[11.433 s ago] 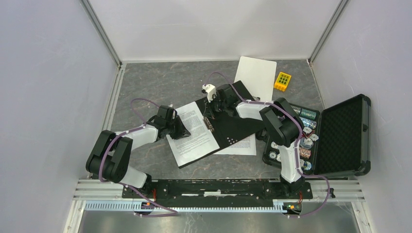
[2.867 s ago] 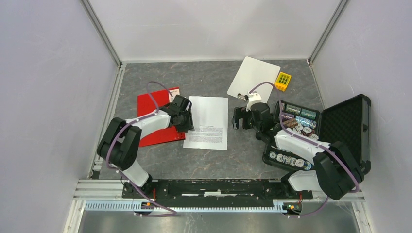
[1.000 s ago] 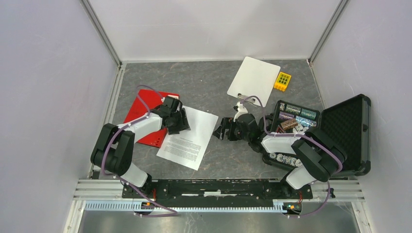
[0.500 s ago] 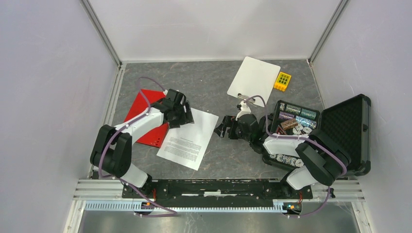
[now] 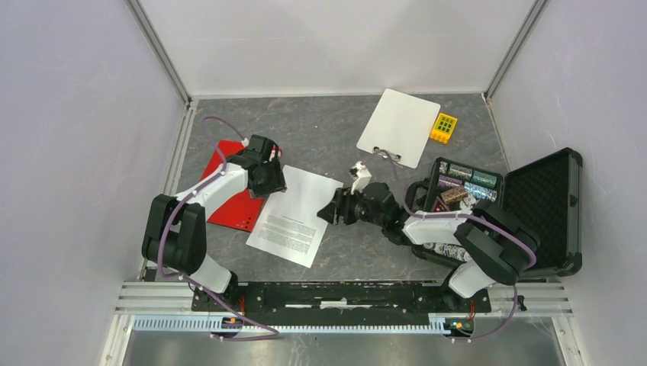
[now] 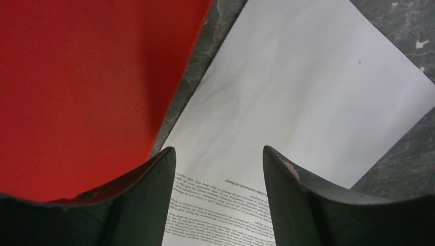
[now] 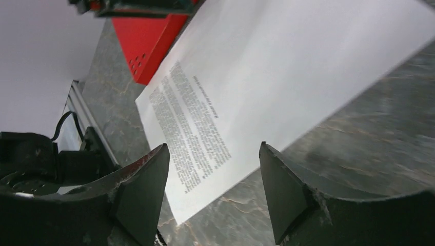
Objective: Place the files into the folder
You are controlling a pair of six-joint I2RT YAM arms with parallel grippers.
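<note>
Folder [image 5: 231, 210], red face up, lies flat at the left of the table [image 5: 320, 130]; the files [image 5: 294, 217] lie just beside it, outside. Left gripper [image 6: 218, 154] and right gripper [image 7: 213, 148] hang over the files, jaws spread, grasping nothing.

You are getting bright, even overhead light, casting soft shadows under the arms [image 5: 221, 191]. The wrist views are rendering their fingers [image 6: 138, 205] dark and soft.

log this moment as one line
folder: closed, flat | sheet: lying beside it, not in | left gripper: open, over sheet edge | right gripper: open, near sheet's right edge
</note>
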